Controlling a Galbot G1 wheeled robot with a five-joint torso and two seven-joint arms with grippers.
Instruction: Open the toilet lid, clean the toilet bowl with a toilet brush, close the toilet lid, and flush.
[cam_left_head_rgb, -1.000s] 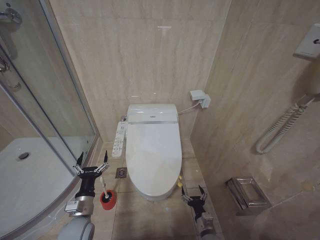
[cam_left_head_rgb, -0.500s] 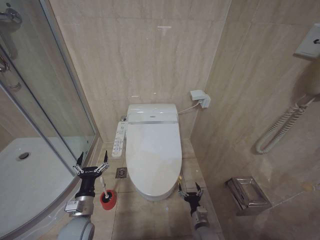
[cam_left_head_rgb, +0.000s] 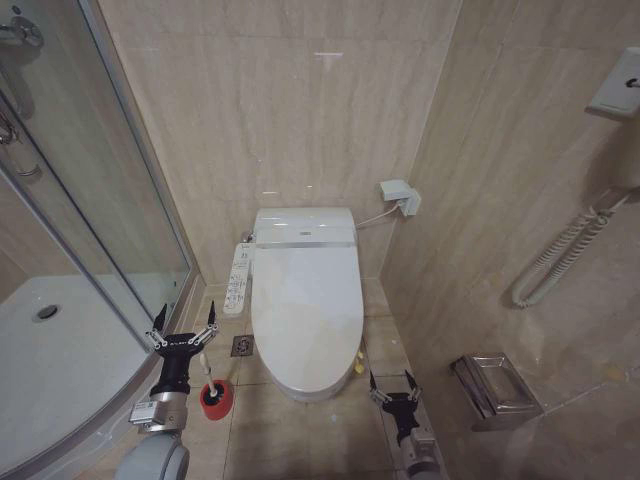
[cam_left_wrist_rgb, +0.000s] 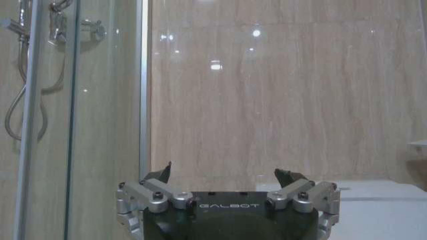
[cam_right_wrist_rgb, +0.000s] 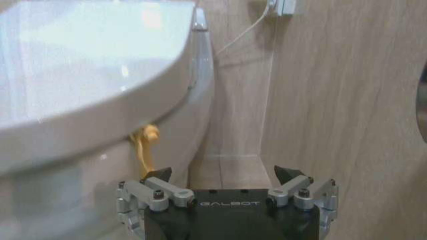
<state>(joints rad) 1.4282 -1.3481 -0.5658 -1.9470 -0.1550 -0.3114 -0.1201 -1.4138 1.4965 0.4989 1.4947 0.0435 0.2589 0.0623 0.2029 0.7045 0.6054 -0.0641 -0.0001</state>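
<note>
Even indoor light, glare on wall tiles (cam_left_wrist_rgb: 215, 65), soft wrist views

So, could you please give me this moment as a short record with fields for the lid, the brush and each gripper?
lid: closed, flat over the bowl, yellow strap hanging at its right edge
brush: upright in its red holder on the floor, left of the toilet
left gripper: open, empty, above the brush holder beside the shower glass
right gripper: open, empty, low beside the toilet's front right, near the strap, apart from it
</note>
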